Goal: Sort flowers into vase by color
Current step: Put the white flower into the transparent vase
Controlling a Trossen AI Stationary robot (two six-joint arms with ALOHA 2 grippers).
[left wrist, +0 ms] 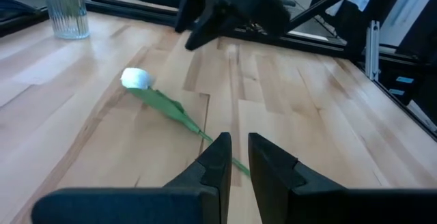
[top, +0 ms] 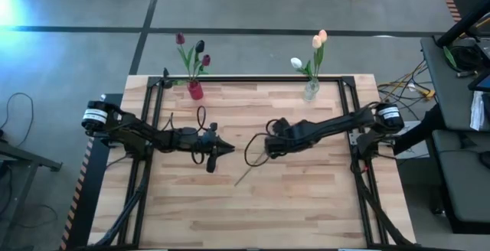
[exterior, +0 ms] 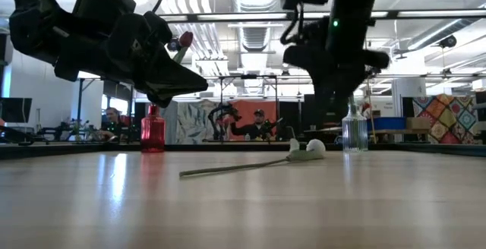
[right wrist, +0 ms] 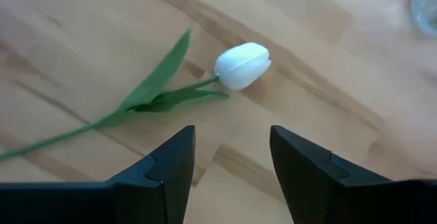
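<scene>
— One flower is left on the table: a white tulip [right wrist: 242, 65], lying flat near the middle, between the two arms. How should the right gripper [right wrist: 232, 159] take it?

— I think it should come down on the stem [right wrist: 171, 95] just behind the head, not on the head, which is soft and would be crushed. The fingers are spread apart now and hang over the flower, so the opening is already wide enough. They should straddle the stem across its length, then close gently.

— Which way does the flower point?

— In the high view the long axis runs diagonally. The head is at the end closer to the right gripper and to the far side of the table; the stem tip [top: 239, 182] points toward the near edge and slightly toward the left arm's side.

— And where must it go?

— The light flowers [top: 314, 48] stand in the clear glass vase [top: 311, 90] at the far edge, on the right arm's side. The dark flowers [top: 193, 52] are in the red vase [top: 195, 90]. So, in my judgement, the white one belongs in the clear vase.

— What does the left gripper [left wrist: 235, 152] do?

— It hovers near the stem end, with its fingers almost pressed together and holding nothing.
</scene>
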